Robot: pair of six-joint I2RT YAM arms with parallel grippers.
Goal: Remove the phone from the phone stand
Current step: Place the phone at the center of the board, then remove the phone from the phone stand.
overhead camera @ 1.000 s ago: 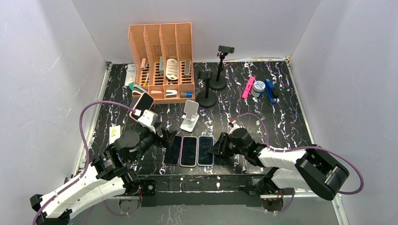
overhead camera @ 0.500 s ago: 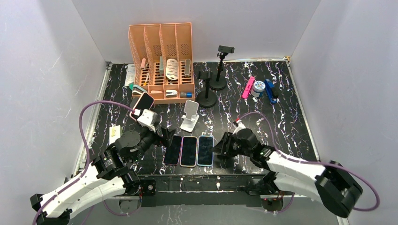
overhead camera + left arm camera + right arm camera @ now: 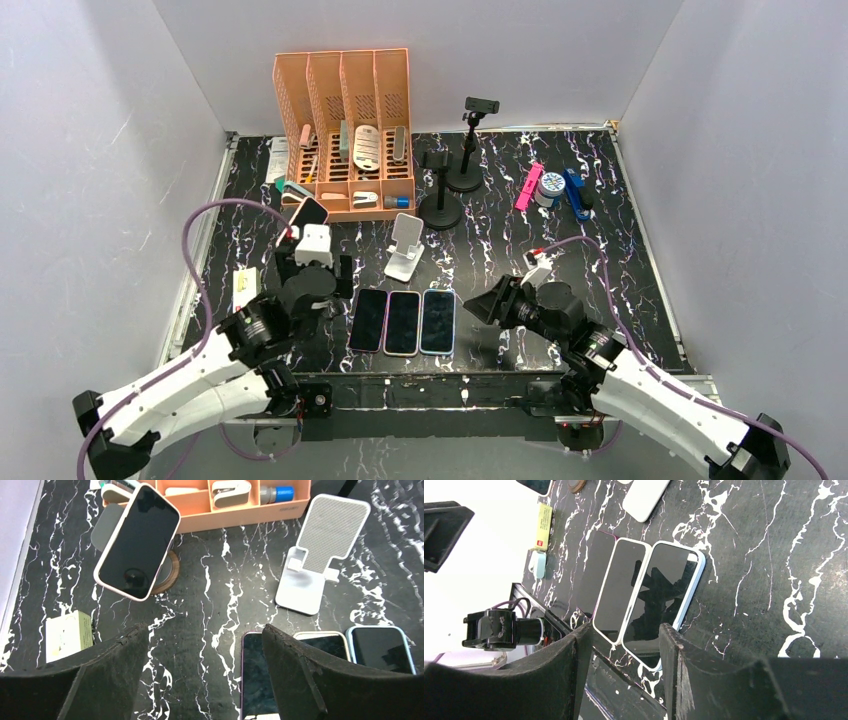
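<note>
A dark-screened phone (image 3: pixel 309 213) in a pink case leans tilted on a round wooden-based phone stand (image 3: pixel 165 577) at the left; the left wrist view shows the phone (image 3: pixel 137 542) at upper left. My left gripper (image 3: pixel 315 272) is open and empty (image 3: pixel 205 630), a short way in front of that stand and apart from it. A white phone stand (image 3: pixel 404 250) stands empty in the middle. Three phones lie flat side by side: purple-edged (image 3: pixel 369 320), white-edged (image 3: pixel 403 322), blue-edged (image 3: pixel 438 320). My right gripper (image 3: pixel 482 305) is open (image 3: pixel 626 630), just right of the blue-edged phone (image 3: pixel 664 597).
An orange desk organiser (image 3: pixel 343 130) with small items stands at the back. Two black stands (image 3: pixel 440 195) rise beside it. A pink bar (image 3: pixel 528 187), a tape roll (image 3: pixel 549 187) and a blue tool (image 3: pixel 575 193) lie back right. A small yellowish box (image 3: pixel 243 288) sits near the left edge.
My left gripper has swung down and left, now facing the phone on the round stand. My right gripper has drawn back to the right, away from the flat phones, its jaws wider.
</note>
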